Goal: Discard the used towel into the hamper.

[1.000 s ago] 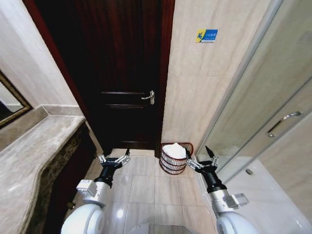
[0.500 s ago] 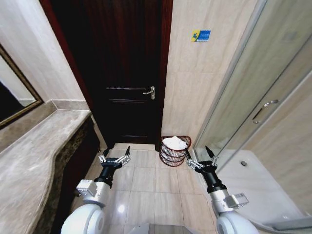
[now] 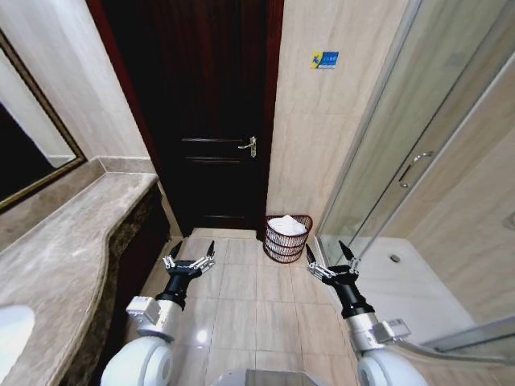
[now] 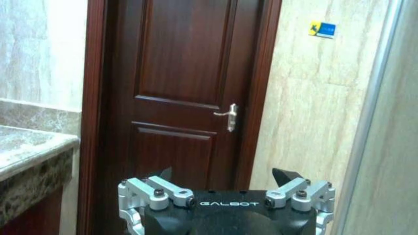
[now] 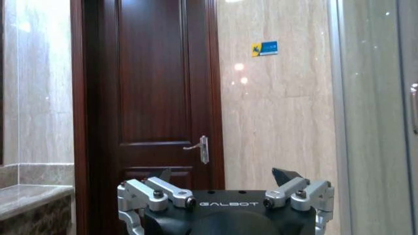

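The hamper (image 3: 287, 239), a small round reddish-brown slatted basket, stands on the floor against the tiled wall, just right of the dark door. A white towel (image 3: 286, 225) lies bunched inside it, showing above the rim. My left gripper (image 3: 191, 259) hangs open and empty over the floor tiles, nearer to me and left of the hamper. Over on the other side, my right gripper (image 3: 331, 254) is open and empty too, nearer than the hamper and slightly right of it. Each wrist view shows that arm's own spread fingers (image 4: 289, 176) (image 5: 287, 176) with the door behind.
A dark wooden door (image 3: 211, 121) with a metal handle (image 3: 248, 145) is shut ahead. A marble counter (image 3: 56, 257) runs along the left under a mirror (image 3: 32, 145). A glass shower enclosure (image 3: 418, 185) fills the right. Tiled floor lies open between them.
The whole head view has shifted: the door, hamper and walls look farther off and more of the counter and shower shows. Both grippers keep their pose, open.
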